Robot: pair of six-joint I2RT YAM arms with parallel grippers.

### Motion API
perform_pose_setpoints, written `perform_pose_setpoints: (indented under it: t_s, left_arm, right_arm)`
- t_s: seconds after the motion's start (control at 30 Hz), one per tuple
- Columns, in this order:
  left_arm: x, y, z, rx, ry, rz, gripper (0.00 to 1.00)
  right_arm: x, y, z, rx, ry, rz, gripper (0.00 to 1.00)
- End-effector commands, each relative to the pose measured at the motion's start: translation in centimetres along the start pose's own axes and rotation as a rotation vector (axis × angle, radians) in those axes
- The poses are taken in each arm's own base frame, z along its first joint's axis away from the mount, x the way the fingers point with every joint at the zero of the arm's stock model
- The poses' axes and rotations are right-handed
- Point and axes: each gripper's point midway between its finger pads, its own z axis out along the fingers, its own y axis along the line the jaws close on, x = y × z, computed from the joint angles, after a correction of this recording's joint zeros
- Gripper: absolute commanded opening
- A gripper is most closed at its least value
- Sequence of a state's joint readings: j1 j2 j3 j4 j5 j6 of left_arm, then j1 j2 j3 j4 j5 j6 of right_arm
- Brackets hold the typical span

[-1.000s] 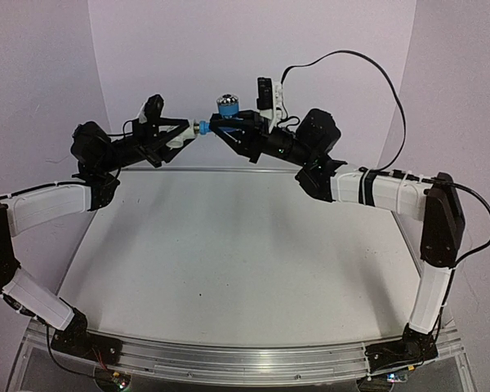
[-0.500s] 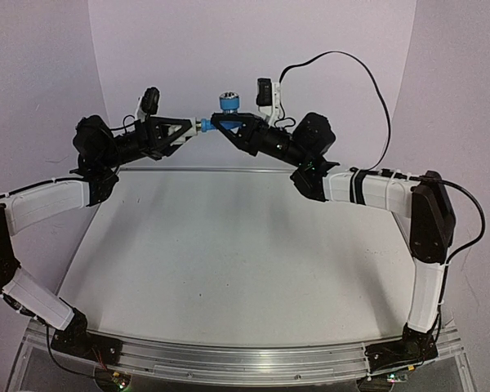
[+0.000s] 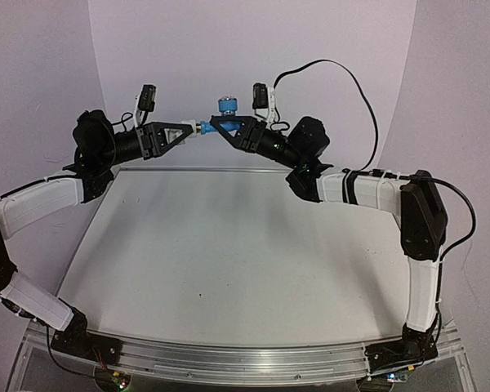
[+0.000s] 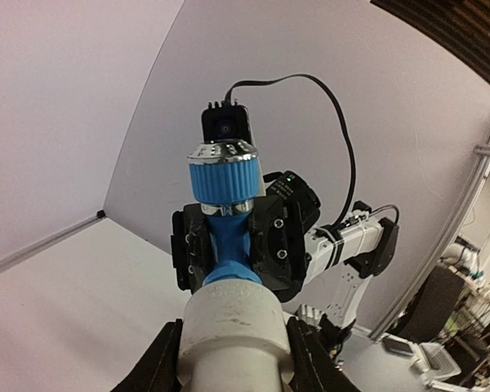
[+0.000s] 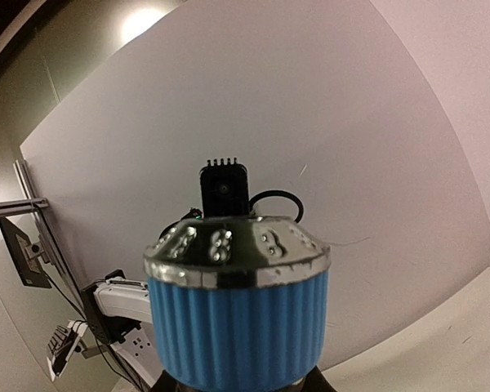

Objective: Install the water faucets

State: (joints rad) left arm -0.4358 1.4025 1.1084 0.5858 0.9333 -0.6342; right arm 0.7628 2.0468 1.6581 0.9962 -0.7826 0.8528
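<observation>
tap body (image 3: 225, 108) gripped in right hand (image 3: 221, 125), touching white fitting (image 3: 193, 127) gripped in left hand (image 3: 182, 131).

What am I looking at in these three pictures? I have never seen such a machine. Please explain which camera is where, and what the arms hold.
This is a robot with two jointed arms, bolted to the near edge of a white table. The wide picture comes from a fixed camera above and behind the arms. The other two come from a small camera on each wrist, looking along that arm's own fingers. Both arms reach over the far end of the table. The left gripper is shut on a white fitting. The right gripper is shut on a blue tap with a ribbed knob and a shiny cap. The two parts seem to meet end to end in the air. I see no loose thing on the table.
</observation>
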Motion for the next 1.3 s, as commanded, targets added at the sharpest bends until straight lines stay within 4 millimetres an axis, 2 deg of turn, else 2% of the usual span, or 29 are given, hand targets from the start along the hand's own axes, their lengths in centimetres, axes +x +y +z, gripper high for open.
perform_pose_setpoints:
  t_s: [0.0, 0.17, 0.33, 0.53, 0.83, 1.0, 1.27]
  left_arm:
    - [3.4, -2.8, 1.6, 0.089, 0.102, 0.159, 0.00]
    - [4.0, -2.6, 1.4, 0.079, 0.123, 0.274, 0.00]
    - [4.6, -1.2, 1.3, 0.011, 0.152, 0.395, 0.00]
    - [5.0, -0.5, 0.8, -0.031, 0.162, 0.577, 0.00]
    - [6.6, 2.3, 1.0, -0.075, 0.307, 0.780, 0.00]
    - [8.7, 4.5, 0.1, -0.124, 0.456, 0.832, 0.00]
    - [10.5, 6.3, -1.6, -0.189, 0.570, 0.932, 0.00]
  right_arm:
    - [6.1, 2.7, 3.3, -0.086, 0.152, 0.194, 0.00]
    - [6.4, 2.8, 3.5, -0.112, 0.167, 0.268, 0.00]
    - [6.7, 2.7, 3.8, -0.126, 0.191, 0.363, 0.00]
    - [7.0, 2.8, 3.8, -0.133, 0.213, 0.445, 0.00]
    - [8.0, 2.7, 3.6, -0.146, 0.262, 0.624, 0.00]
    - [8.8, 2.3, 3.0, -0.144, 0.288, 0.739, 0.00]
    - [9.7, 2.4, 1.7, -0.178, 0.320, 0.897, 0.00]
